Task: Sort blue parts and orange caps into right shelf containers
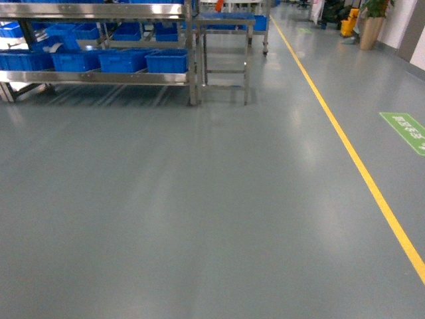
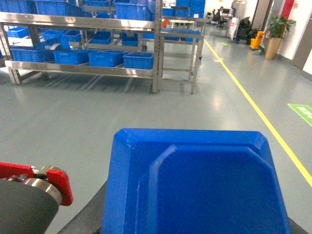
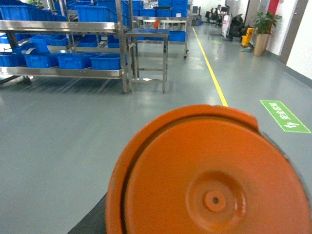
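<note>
A large blue part [image 2: 204,190] fills the lower half of the left wrist view, held off the floor; my left gripper is shut on it, with only a dark finger [image 2: 87,214] showing at its lower left. A round orange cap [image 3: 209,175] fills the right wrist view, and my right gripper is shut on it, with just a dark finger [image 3: 92,219] peeking out. Neither gripper shows in the head view. The blue crates [image 1: 166,61] sit on a steel shelf [image 1: 99,78] far ahead on the left, and the same crates [image 2: 138,59] [image 3: 105,61] appear in both wrist views.
A steel table [image 1: 226,53] stands just right of the shelf. A yellow floor line [image 1: 345,146] runs along the right, with a green floor sign [image 1: 406,129] beyond it. A potted plant [image 1: 372,26] stands far back. A red-edged robot part [image 2: 53,183] sits low left.
</note>
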Controlling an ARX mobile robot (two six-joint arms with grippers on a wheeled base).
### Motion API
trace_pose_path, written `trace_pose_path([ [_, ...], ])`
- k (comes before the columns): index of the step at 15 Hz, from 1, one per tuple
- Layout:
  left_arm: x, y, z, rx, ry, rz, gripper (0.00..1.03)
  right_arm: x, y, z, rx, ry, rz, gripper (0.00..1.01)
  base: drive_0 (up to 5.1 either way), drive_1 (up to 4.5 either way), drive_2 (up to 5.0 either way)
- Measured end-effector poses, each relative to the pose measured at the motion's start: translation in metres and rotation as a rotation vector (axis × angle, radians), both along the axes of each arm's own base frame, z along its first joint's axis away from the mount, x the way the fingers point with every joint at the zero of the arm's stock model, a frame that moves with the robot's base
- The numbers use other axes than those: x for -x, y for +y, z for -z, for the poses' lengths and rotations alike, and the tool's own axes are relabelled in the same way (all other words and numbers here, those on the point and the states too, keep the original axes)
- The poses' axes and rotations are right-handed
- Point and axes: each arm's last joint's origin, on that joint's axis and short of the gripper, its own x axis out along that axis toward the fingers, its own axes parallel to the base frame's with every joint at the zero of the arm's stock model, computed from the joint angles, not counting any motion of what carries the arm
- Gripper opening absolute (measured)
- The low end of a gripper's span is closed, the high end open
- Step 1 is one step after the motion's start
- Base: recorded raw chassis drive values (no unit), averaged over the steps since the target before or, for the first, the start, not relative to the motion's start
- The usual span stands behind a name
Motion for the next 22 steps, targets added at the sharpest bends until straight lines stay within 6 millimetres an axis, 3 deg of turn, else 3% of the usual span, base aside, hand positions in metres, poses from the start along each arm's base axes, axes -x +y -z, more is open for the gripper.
trace_pose_path([
  [4,0.0,-0.0002,0.0,0.0,0.0,0.003,0.42,0.0,0.0,0.0,0.0,0.0,0.001,0.45,-1.0,-1.02,-1.0],
  [22,0.0,-0.0001,-0.0003,0.0,-0.003,0.002,0.42,0.0,0.0,-0.0001,0.0,-0.001,0.0,0.45,0.0,4.32,-4.2],
])
